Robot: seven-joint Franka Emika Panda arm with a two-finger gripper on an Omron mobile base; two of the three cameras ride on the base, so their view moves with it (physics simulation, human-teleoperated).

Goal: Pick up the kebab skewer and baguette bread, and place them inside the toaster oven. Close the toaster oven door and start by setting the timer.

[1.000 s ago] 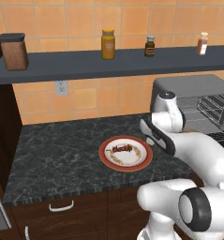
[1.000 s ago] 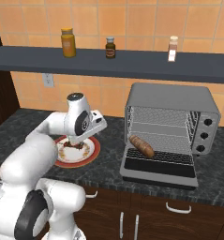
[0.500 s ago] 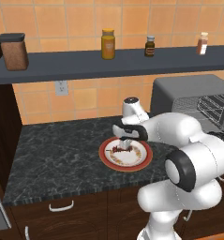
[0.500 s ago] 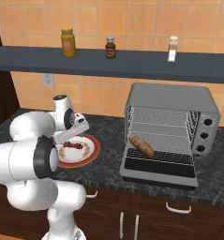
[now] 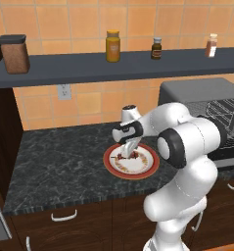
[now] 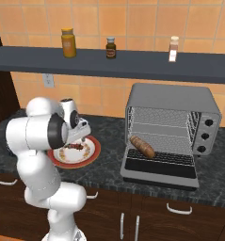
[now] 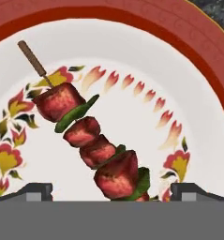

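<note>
One kebab skewer (image 7: 90,136) on plate (image 7: 193,89)

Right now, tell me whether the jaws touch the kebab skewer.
Apart. In the hand view both fingertips stand wide of the kebab skewer, bare plate between.

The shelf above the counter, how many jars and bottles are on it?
4: a dark brown canister at the left end, an orange jar, a small dark bottle, and a pale bottle toward the right.
</note>
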